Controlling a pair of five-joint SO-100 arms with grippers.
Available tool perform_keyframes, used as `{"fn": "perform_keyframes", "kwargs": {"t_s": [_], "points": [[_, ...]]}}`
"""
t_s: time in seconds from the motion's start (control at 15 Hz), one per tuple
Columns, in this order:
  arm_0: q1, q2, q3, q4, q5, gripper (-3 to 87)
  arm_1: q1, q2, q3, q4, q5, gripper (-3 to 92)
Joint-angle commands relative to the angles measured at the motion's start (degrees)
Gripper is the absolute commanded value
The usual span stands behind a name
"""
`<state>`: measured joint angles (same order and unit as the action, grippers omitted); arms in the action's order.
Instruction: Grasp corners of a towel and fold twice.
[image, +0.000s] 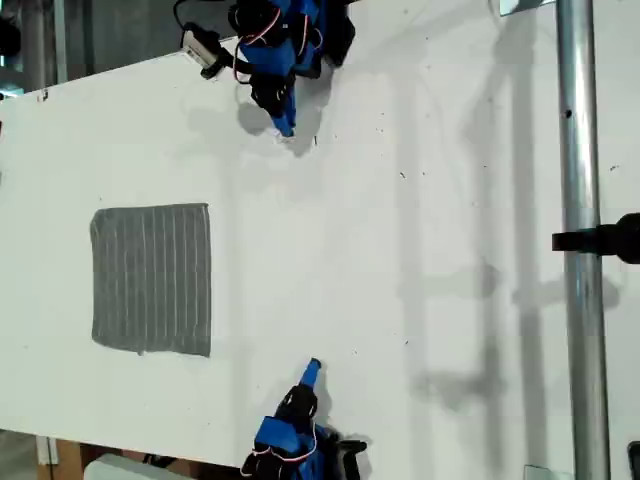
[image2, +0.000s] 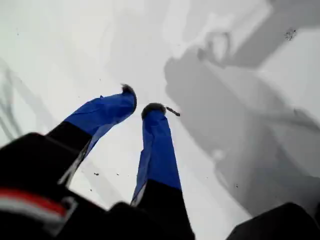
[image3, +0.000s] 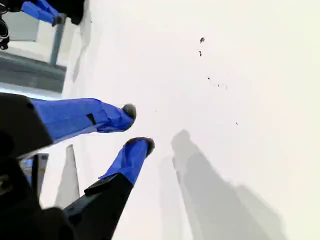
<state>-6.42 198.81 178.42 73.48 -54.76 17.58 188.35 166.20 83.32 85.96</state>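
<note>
On the white table (image: 400, 250) the towel (image: 152, 279) lies flat, both end effectors slightly spread, gripping nothing

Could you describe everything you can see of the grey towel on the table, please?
The towel is a grey, soft-looking cloth with thin pale parallel stripes. It lies flat and spread out, roughly square, toward the exterior view's left on the white table. Its edges look slightly uneven. Neither end effector touches it, and neither wrist view shows it.

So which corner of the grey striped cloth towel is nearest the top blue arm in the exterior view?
The upper-right corner of the towel in the exterior view; the others lie farther.
</note>
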Motion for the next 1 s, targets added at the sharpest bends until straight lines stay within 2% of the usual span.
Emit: {"fn": "perform_keyframes", "kwargs": {"t_s": [0.0,0.27,0.93], "points": [[-2.7,0.4,0.4,0.4,-21.4,-2.9,-1.1,0.1,-0.4,0.4,-1.0,-0.2],[-3.1,0.4,0.4,0.4,-24.2,-2.9,-2.5,0.1,-0.4,0.4,-1.0,-0.2],[-3.8,0.4,0.4,0.5,-24.2,-2.6,-4.4,0.1,-0.4,0.5,-0.8,-0.3]]}}
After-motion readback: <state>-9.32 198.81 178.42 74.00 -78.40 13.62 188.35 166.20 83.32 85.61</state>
